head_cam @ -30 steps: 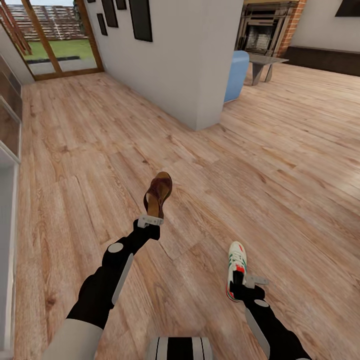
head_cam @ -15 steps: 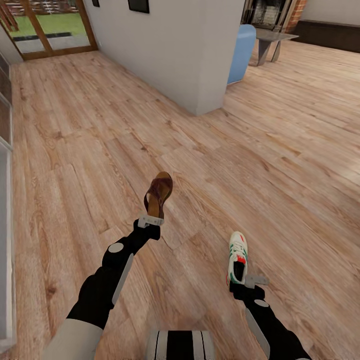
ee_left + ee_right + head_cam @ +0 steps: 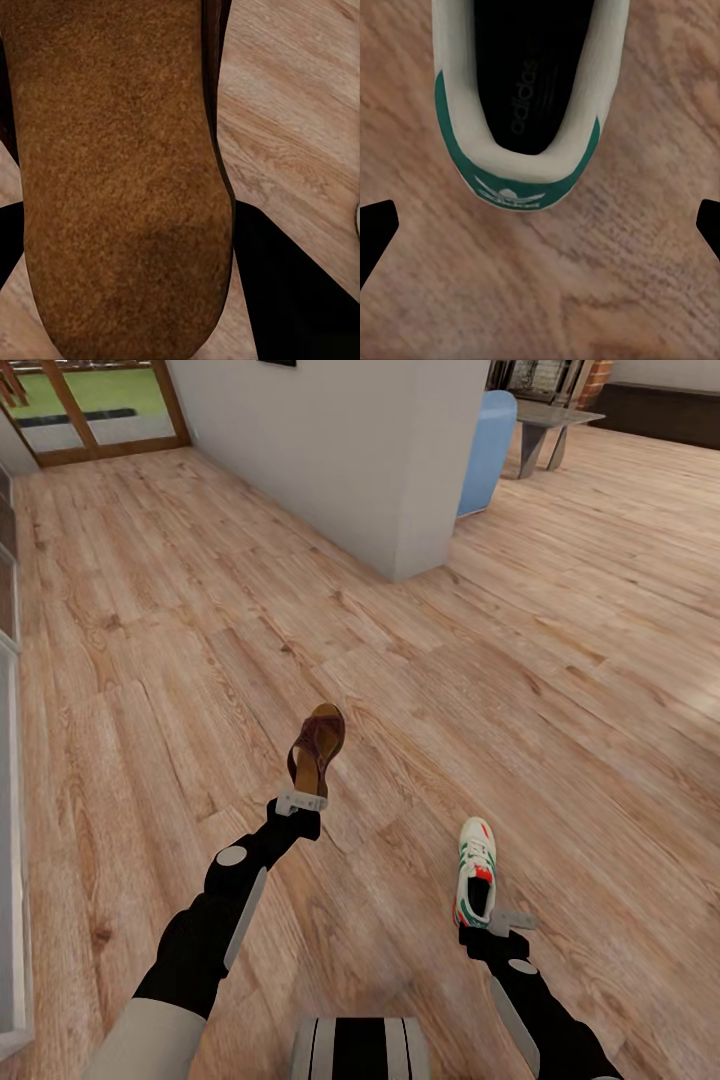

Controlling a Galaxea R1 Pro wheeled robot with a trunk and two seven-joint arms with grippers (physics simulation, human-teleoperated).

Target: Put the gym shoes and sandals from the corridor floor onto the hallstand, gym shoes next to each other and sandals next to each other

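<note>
- Our head camera has tilted down a little; both arms hold as before.
- Left fingers (image 3: 301, 801) grip a sandal (image 3: 317, 747) above the corridor floor (image 3: 560, 690).
- Right fingers (image 3: 497, 923) are open just behind a gym shoe's heel.

A reddish-brown sandal (image 3: 317, 748) is sticking up, heel clamped in the left claw (image 3: 300, 801), while a white, green-striped gym shoe (image 3: 474, 871) is lying in front of the open right claw (image 3: 508, 922), on the wood floor (image 3: 200, 620).
</note>
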